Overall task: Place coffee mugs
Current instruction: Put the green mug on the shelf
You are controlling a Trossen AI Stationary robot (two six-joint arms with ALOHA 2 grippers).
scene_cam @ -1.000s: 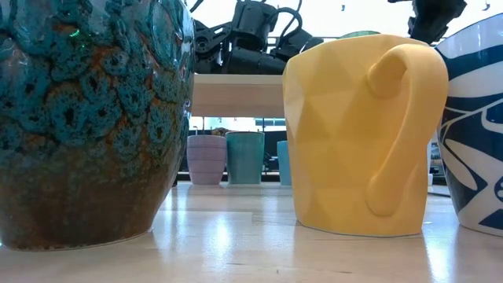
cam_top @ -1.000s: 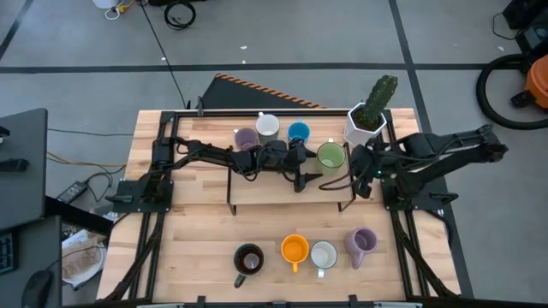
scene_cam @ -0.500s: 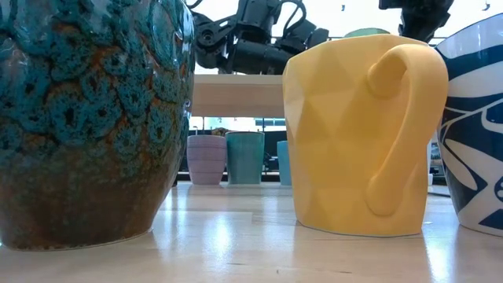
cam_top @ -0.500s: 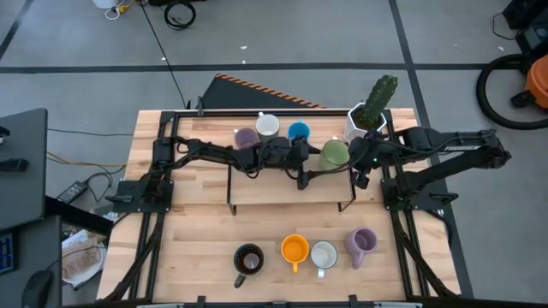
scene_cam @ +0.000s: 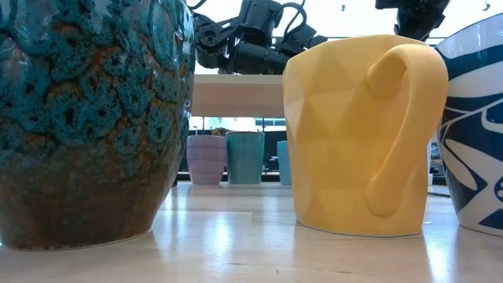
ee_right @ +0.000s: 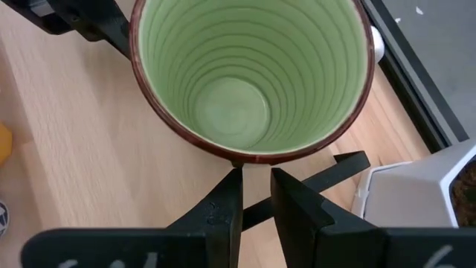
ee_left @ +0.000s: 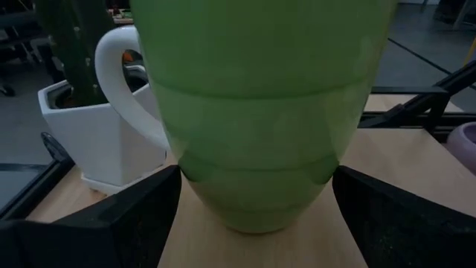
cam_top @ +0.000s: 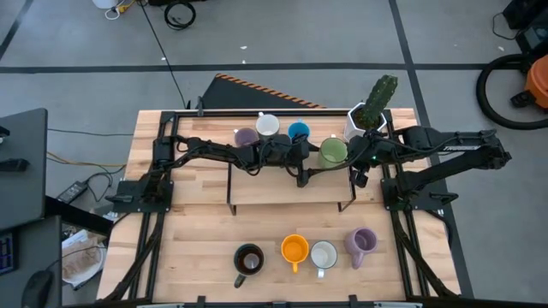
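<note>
Mugs sit in two groups on the counter. Left gripper is spread wide, one finger on each side of the green mug, both touching it. That mug stands on the raised shelf, gripped at its rim by the right gripper. White cactus pot stands just beside.

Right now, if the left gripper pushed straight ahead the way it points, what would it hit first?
The green mug: it stands directly ahead of the left gripper, between its open fingers. The white cactus pot lies farther on, off to one side.
</note>
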